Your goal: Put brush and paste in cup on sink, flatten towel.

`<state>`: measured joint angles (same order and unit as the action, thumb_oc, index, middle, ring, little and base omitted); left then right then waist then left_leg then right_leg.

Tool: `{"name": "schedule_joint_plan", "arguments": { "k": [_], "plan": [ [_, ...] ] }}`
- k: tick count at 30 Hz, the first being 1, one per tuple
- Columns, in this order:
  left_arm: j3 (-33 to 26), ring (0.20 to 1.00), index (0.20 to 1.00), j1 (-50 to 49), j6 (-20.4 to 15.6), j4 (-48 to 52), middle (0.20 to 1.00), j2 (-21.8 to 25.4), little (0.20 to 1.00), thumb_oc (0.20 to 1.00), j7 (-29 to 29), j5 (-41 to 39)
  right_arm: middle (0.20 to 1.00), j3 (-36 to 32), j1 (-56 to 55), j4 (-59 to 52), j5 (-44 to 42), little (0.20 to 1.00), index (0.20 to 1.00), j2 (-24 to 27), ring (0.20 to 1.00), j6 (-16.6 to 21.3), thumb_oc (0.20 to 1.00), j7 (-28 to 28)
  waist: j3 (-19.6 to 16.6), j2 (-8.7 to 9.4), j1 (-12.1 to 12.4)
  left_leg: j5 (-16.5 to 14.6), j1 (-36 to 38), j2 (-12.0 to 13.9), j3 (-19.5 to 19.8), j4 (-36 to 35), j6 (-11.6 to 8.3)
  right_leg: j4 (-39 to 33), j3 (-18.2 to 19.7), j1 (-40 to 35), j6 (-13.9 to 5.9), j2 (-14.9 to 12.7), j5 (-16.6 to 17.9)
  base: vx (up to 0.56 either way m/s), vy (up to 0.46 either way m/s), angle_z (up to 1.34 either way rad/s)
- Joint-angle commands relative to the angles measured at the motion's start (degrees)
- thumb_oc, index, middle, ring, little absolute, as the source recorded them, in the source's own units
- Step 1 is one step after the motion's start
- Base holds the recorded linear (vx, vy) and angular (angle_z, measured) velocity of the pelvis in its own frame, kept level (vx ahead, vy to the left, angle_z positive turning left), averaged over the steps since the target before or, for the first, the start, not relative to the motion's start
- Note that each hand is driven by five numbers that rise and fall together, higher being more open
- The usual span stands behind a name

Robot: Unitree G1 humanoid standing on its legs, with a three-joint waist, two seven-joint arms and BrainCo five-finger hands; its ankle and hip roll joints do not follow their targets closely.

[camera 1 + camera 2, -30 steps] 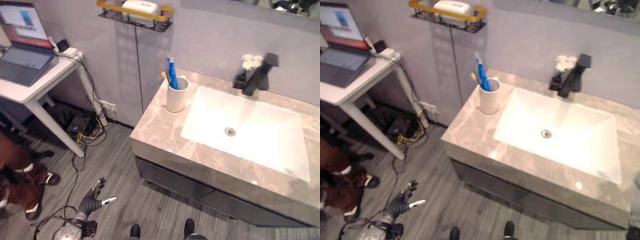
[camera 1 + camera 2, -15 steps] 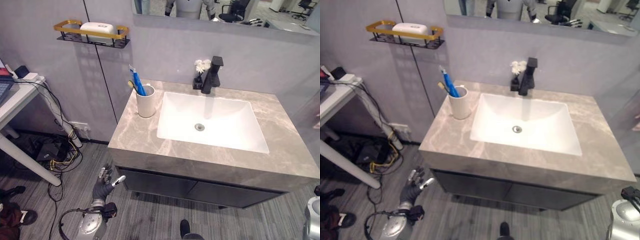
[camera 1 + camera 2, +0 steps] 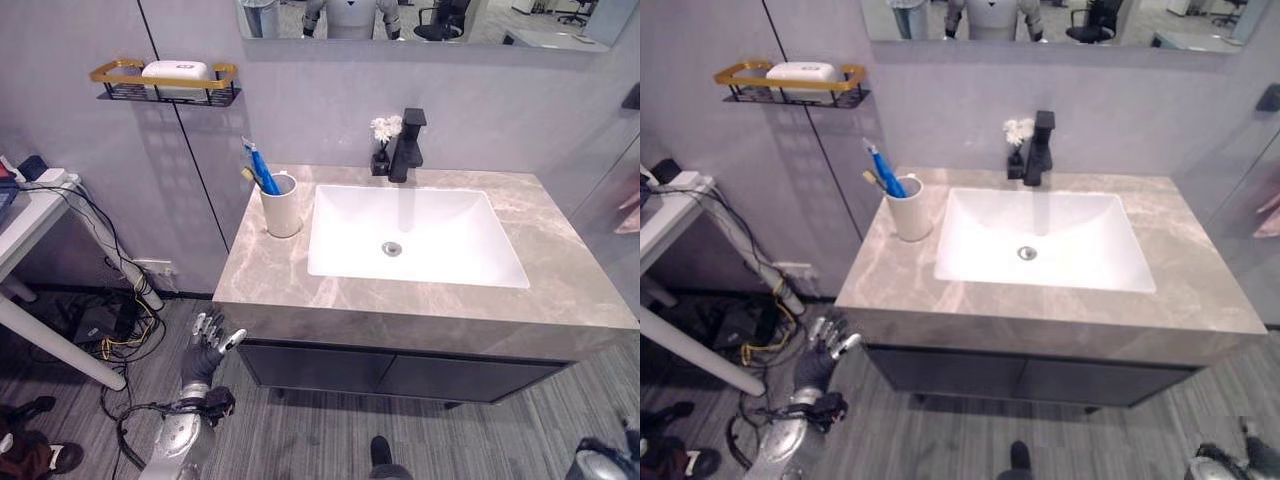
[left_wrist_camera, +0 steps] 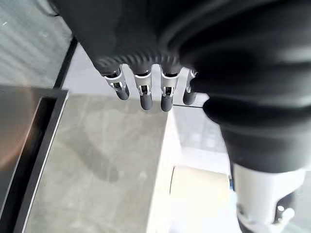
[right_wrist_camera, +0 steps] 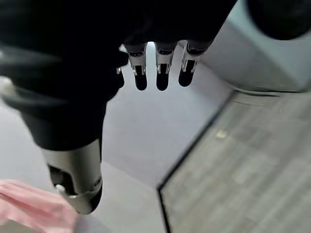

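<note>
White and smooth, the cup (image 3: pixel 281 206) stands upright on the veined grey-beige marble counter (image 3: pixel 270 285), near its back left corner and just beside the left rim of the rectangular white basin (image 3: pixel 410 234). A blue brush (image 3: pixel 258 165) leans out of the cup toward the wall, and a shorter yellowish-tipped piece (image 3: pixel 248 177) sits beside it in the same cup; whether that is the paste cannot be told. A matte black angular tap (image 3: pixel 405 144) rises behind the basin, with a small spray of white flowers (image 3: pixel 381 128) close at its left. On the grey wall hangs a black wire shelf with a gold rail (image 3: pixel 165 84), holding a white rounded-off block (image 3: pixel 176 71). Dark cabinet fronts (image 3: pixel 400 370) run under the counter, above grey wood-grain flooring (image 3: pixel 300 435). The left hand (image 3: pixel 205 347) hangs low beside the cabinet's left corner, its fingers (image 4: pixel 142 92) straight and spread, holding nothing. The right hand (image 5: pixel 73 121) shows in its wrist view with fingers relaxed and empty, and a pink cloth (image 5: pixel 34 206) shows past the thumb. A pink edge (image 3: pixel 628 215) also shows at the far right, beyond the counter
</note>
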<state>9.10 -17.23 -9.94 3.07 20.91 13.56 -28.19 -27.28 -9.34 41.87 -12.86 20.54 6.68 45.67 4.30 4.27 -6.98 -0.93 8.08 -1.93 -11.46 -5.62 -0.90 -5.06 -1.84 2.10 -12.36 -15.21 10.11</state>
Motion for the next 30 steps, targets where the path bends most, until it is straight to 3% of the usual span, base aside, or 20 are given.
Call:
{"name": "schedule_joint_plan", "arguments": {
  "k": [1,2,5,9,13,22,27,30],
  "plan": [
    [-7.63,1.000,1.000,-2.33,-2.79,8.62,1.000,3.57,1.000,1.000,-1.47,11.59,1.000,8.67,5.92,15.96,-14.65,1.000,1.000,0.18,1.000,-0.17,1.000,-20.21,2.90,1.05,3.94,-2.85,-0.33,-3.43,-0.14,0.62,4.18,3.66,-9.97,6.96,-2.13,-2.71,11.28,-0.08,-0.098,-0.10],
    [-9.07,1.000,1.000,-2.90,-3.45,9.84,1.000,3.61,1.000,1.000,-2.73,11.79,1.000,12.70,6.74,20.25,-13.73,1.000,1.000,-0.31,1.000,-1.95,1.000,-24.68,3.15,1.14,4.82,-2.89,-0.15,-3.16,-0.19,0.62,3.88,3.57,-10.49,6.95,-2.05,-2.95,11.62,-0.04,-0.072,-0.25],
    [-11.07,1.000,1.000,-3.67,-3.82,10.77,1.000,3.30,1.000,1.000,-4.10,11.10,1.000,16.79,8.10,24.71,-13.73,1.000,1.000,-2.56,1.000,-3.44,1.000,-29.73,2.91,1.33,5.96,-3.04,0.00,-3.17,0.50,0.62,3.62,3.12,-11.69,6.33,-2.01,-3.40,12.05,0.04,-0.057,-0.26],
    [-14.15,1.000,1.000,-2.38,-6.90,12.02,1.000,2.33,1.000,1.000,-2.72,10.97,1.000,21.51,9.69,26.04,-11.67,1.000,1.000,-6.98,1.000,-3.61,1.000,-32.24,2.18,1.61,7.84,-3.34,0.08,-2.85,1.34,0.62,2.90,2.53,-14.71,5.24,-1.91,-4.03,11.24,0.06,-0.070,0.15],
    [-16.33,1.000,1.000,-0.83,-8.70,13.18,1.000,4.28,1.000,1.000,-2.86,10.13,1.000,26.16,9.97,22.61,-8.46,1.000,1.000,-8.94,1.000,-3.15,1.000,-33.71,1.73,1.17,8.38,-3.42,-0.16,-2.09,2.57,0.62,2.32,2.43,-14.93,4.84,-1.22,-3.23,9.05,0.08,-0.080,0.12],
    [-17.87,1.000,1.000,2.85,-9.01,17.76,1.000,8.30,1.000,1.000,-6.00,6.50,1.000,32.47,11.08,20.43,-1.09,1.000,1.000,-9.89,1.000,-3.49,1.000,-35.69,0.64,-0.77,9.19,-3.62,-0.52,0.60,3.10,0.62,0.48,2.47,-15.34,4.16,0.61,0.13,3.23,0.11,-0.086,0.13],
    [-17.23,1.000,1.000,5.06,-9.18,18.21,1.000,8.85,1.000,1.000,-6.75,4.60,1.000,33.42,12.30,20.36,1.73,1.000,1.000,-9.50,1.000,-3.49,1.000,-34.49,0.61,-1.96,9.31,-3.29,-1.42,1.51,3.28,0.62,-0.35,3.02,-15.57,4.67,1.17,1.25,1.54,0.07,-0.067,0.00],
    [-15.86,1.000,1.000,6.77,-10.54,18.03,1.000,6.68,1.000,1.000,-6.17,2.99,1.000,34.95,11.95,16.40,3.96,1.000,1.000,-8.84,1.000,-2.29,1.000,-33.82,1.07,-2.50,8.87,-3.17,-1.94,2.50,2.93,0.81,-1.14,3.62,-15.50,5.11,1.79,2.06,0.18,0.07,-0.090,-0.01]
  ]
}}
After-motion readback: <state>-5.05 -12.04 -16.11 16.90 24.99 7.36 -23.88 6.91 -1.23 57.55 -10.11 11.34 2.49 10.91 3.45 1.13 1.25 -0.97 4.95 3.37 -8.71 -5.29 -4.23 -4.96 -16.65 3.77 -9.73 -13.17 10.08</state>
